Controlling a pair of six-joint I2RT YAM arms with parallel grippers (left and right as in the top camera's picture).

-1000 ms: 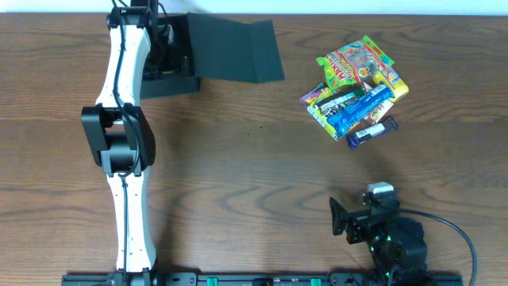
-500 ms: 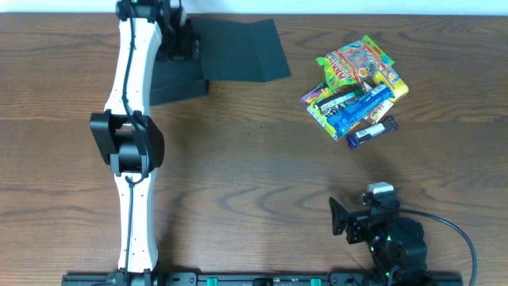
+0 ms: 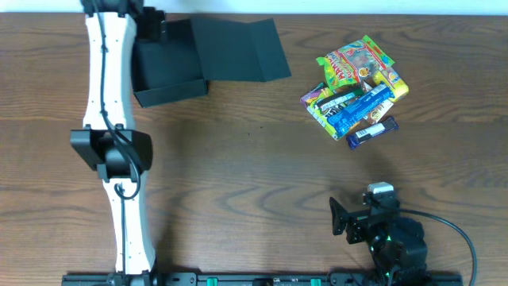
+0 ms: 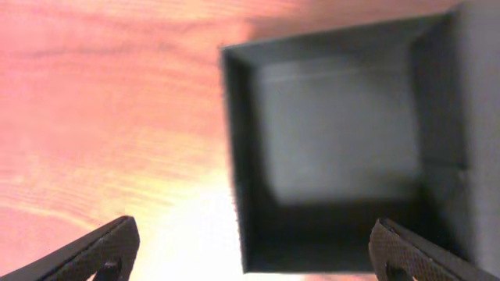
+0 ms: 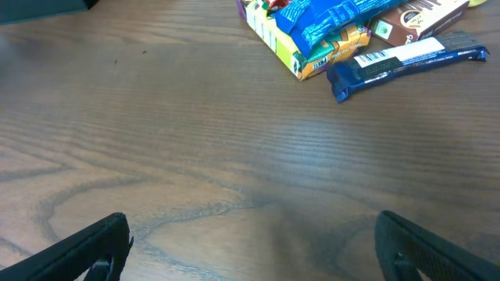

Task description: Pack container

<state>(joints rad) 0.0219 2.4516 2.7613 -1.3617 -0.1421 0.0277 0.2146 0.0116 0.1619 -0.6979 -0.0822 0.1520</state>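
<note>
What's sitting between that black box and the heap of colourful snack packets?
Nothing. The overhead view shows only bare wooden table between the black box, its flap lying open, and the snack packets.

Snack packets (image 5: 332,27) piled top right; jaws wide apart.

Place: a robotics lab bench, by the look of it, not a home or a shop.
Arms: a white left arm (image 3: 127,222) and a dark right arm (image 3: 397,242) rise from the table's near edge.
Mounting: a black rail (image 3: 262,280) runs along that edge.
Wiring: a bare black cable (image 3: 475,258) loops off the right arm.
Surface: a brown wood-grain table (image 3: 254,159), with a pale wall (image 3: 317,6) behind.
Props: a heap of snack packets (image 3: 357,87) and an open dark cardboard box (image 3: 171,67).
</note>
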